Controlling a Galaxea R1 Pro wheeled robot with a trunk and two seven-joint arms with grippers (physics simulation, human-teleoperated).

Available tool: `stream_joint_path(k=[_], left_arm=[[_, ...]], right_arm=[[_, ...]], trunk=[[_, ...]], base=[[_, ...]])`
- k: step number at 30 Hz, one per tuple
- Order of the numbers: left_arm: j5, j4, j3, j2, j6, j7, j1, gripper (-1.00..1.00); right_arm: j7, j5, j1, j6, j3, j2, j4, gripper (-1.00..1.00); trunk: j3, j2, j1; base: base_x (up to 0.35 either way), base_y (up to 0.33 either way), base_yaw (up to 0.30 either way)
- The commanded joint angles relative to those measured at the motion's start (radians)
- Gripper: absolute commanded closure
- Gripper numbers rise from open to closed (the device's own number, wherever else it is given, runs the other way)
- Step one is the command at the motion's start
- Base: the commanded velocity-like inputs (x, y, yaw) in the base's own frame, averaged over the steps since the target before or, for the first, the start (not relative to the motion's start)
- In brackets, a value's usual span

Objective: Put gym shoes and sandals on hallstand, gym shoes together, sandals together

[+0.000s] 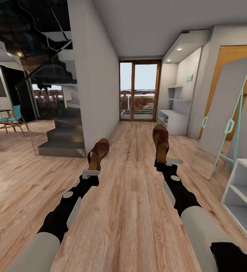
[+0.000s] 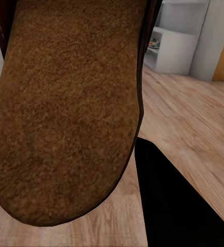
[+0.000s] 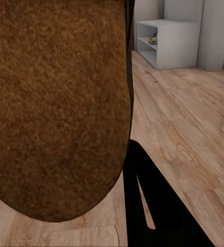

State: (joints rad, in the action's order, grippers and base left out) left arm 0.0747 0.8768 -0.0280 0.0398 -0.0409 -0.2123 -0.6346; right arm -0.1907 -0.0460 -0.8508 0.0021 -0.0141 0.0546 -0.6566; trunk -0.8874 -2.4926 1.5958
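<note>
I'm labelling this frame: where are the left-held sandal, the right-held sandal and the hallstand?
left-held sandal (image 1: 98,152), head view, on its strap.
right-held sandal (image 1: 161,140), head view, on its footbed.
hallstand (image 1: 176,121), head view, on its near end panel.

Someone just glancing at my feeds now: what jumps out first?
A brown sandal held up in each gripper: the left sandal in the left gripper, the right sandal in the right gripper, over the wood floor. Far down the corridor on the right stands the grey hallstand.

Two brown sandals — left sandal (image 1: 98,152), right sandal (image 1: 161,140), one hallstand (image 1: 173,121), one leaning mirror (image 1: 226,109)
</note>
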Motion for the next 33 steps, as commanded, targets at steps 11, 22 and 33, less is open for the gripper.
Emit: stream_joint_path(k=[11, 22, 33], left_arm=[[0.005, 0.002, 0.0, 0.0, -0.004, -0.003, 0.0, 1.0], [0.005, 0.002, 0.0, 0.0, -0.004, -0.004, 0.0, 1.0], [0.005, 0.002, 0.0, 0.0, -0.004, -0.003, 0.0, 1.0]], right_arm=[[-0.001, -0.008, -0.001, -0.001, -0.001, 0.001, -0.001, 1.0], [-0.001, -0.008, -0.001, -0.001, -0.001, 0.001, -0.001, 1.0], [-0.001, -0.008, -0.001, -0.001, -0.001, 0.001, -0.001, 1.0]], trunk=[[-0.001, 0.0, 0.0], [-0.001, 0.0, 0.0], [-0.001, 0.0, 0.0]], base=[[0.345, 0.0, -0.001], [0.345, 0.0, -0.154], [0.345, 0.0, -0.005]])
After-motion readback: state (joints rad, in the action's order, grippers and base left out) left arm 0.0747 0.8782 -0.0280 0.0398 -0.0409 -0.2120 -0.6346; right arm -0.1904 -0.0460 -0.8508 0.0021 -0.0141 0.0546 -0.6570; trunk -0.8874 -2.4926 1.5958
